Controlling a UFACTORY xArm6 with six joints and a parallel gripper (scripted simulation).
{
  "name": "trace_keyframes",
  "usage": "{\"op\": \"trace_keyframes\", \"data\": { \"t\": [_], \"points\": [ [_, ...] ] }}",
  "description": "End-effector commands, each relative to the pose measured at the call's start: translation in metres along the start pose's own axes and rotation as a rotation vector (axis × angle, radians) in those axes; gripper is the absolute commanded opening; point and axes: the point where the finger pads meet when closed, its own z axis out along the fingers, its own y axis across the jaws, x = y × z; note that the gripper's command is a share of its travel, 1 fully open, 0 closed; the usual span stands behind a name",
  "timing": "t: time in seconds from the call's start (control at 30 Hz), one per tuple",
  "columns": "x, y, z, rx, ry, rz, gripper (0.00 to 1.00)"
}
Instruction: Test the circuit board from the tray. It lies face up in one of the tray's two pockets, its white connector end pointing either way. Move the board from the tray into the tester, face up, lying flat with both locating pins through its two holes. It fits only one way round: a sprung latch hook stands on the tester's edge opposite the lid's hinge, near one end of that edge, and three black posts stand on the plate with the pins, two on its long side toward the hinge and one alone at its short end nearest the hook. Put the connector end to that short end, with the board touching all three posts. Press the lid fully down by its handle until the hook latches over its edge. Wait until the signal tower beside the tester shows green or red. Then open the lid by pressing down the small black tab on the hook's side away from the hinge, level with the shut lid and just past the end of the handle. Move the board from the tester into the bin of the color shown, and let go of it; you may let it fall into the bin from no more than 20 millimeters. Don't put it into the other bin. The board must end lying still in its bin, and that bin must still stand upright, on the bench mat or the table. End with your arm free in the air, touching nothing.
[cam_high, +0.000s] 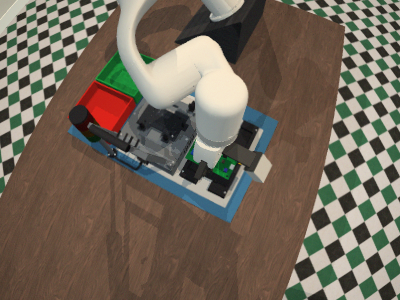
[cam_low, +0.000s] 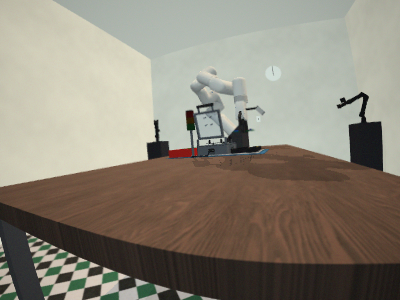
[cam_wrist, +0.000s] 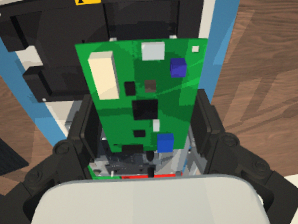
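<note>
The green circuit board (cam_wrist: 143, 99) sits face up between my gripper's (cam_wrist: 143, 125) two black fingers, which press on its long edges. Its white connector (cam_wrist: 103, 75) is at the far end in the wrist view. I hold it well above the black tray (cam_wrist: 100, 23), whose pockets show beyond it. In the top view the board (cam_high: 223, 168) and gripper (cam_high: 212, 172) are over the tray (cam_high: 240, 145) at the mat's right end. The tester (cam_high: 160, 132) stands left of it with its clear lid (cam_low: 209, 125) raised. The signal tower (cam_high: 79, 116) shows no clear light.
The red bin (cam_high: 107, 105) and the green bin (cam_high: 120, 75) stand at the mat's left end, behind the tester. The lid's handle (cam_high: 125, 159) juts toward the table's front. The arm's black base (cam_high: 225, 25) is at the back.
</note>
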Motion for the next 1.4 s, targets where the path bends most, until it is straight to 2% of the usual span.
{"op": "trace_keyframes", "data": {
  "t": [0.0, 0.7, 1.37],
  "points": [
    [0.000, 0.001, -0.002, -0.004, 0.003, 0.001, 0.79],
    [-0.006, 0.000, -0.002, -0.004, 0.003, 0.001, 0.79],
    [-0.043, -0.009, -0.005, -0.004, 0.003, 0.001, 0.79]
  ]
}}
